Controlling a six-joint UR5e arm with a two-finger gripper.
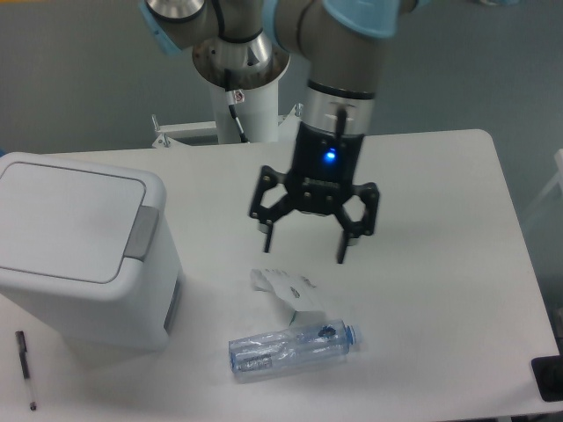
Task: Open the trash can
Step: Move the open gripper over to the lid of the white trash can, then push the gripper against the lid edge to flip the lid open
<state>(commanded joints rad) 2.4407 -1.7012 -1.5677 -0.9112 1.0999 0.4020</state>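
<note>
The trash can (79, 255) is a big white boxy bin at the table's left, with its flat lid down and a grey push-bar (145, 230) along the lid's right edge. My gripper (304, 245) hangs open above the middle of the table, fingers spread wide and pointing down, with nothing between them. It is well to the right of the bin, apart from it, and high above a crumpled white paper.
A crumpled white paper (290, 291) and a clear plastic bottle (292, 345) lie below the gripper near the front. A black pen (25, 369) lies at the front left beside the bin. The robot's base column (242, 79) stands at the table's back edge.
</note>
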